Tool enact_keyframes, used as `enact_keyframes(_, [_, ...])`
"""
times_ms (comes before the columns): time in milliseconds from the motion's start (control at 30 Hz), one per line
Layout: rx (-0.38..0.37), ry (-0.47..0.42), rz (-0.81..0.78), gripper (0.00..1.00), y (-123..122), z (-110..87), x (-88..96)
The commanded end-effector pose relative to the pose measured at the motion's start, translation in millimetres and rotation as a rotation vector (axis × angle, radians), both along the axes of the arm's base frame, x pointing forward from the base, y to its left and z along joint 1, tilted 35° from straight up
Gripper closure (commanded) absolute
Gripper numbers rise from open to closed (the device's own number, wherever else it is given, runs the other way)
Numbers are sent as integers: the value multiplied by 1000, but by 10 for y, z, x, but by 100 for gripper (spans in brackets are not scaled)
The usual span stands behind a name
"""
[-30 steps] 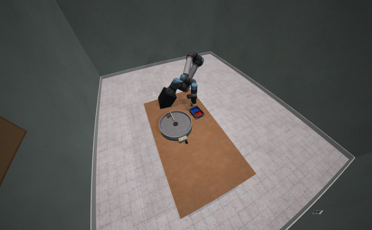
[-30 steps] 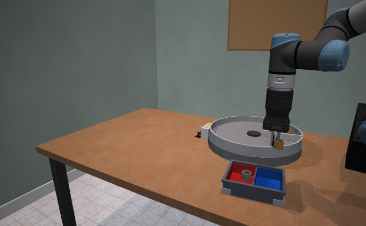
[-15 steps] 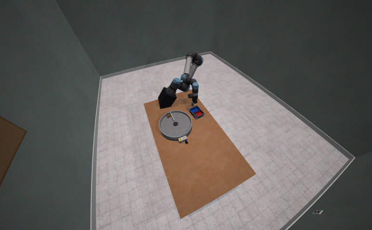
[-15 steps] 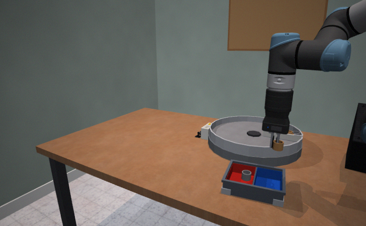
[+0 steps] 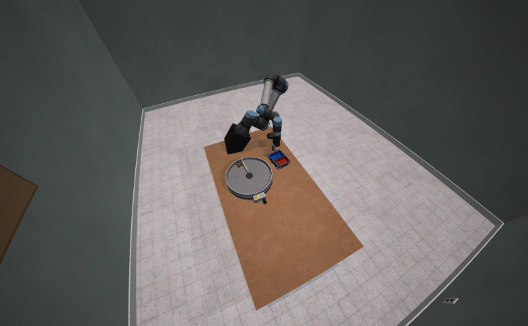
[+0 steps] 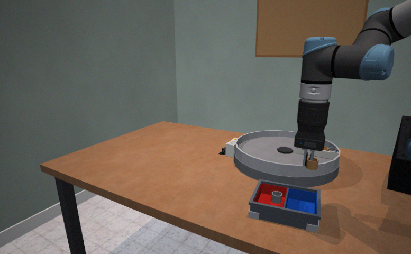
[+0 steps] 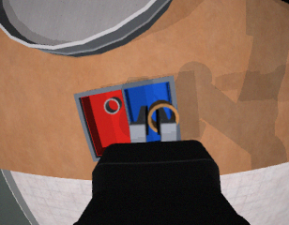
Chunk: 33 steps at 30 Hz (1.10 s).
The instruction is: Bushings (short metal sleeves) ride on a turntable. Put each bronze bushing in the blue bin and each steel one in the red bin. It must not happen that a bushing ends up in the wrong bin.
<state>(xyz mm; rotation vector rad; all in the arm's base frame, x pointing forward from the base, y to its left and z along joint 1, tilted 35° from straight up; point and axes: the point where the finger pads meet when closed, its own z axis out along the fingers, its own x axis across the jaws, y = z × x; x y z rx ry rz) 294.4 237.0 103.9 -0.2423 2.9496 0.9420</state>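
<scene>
The hand is clenched on the wall of a bronze bushing, one finger inside the bore, so it hangs upright with its axis vertical and its open end up. In the wrist view it hangs over the blue bin, ready to drop; a steel bushing already stands in the red bin.

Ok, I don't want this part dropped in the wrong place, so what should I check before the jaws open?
1. Gripper shut on the bronze bushing: ok.
2. Bushing is bronze, so it goes in the blue bin: ok.
3. Bushing lines up over the blue bin in the wrist view: ok.
4. Low enough for a gentle drop: not ok, it hangs well above the bin in the exterior view.
5. Red bin holds only a steel bushing: ok.
</scene>
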Motion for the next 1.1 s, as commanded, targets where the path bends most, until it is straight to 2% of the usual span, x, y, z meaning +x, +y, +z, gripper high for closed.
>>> enact_keyframes(0, [0, -1, 0, 100, 60, -84, 1])
enact_keyframes(100, [0, -1, 0, 100, 153, -215, -1])
enact_keyframes(200, [0, -1, 0, 100, 153, -215, -1])
enact_keyframes(367, [0, -1, 0, 100, 307, -432, -4])
enact_keyframes(533, [0, -1, 0, 100, 307, -432, -4])
enact_keyframes(700, [0, -1, 0, 100, 462, -650, -8])
enact_keyframes(1067, [0, -1, 0, 100, 462, -650, -8])
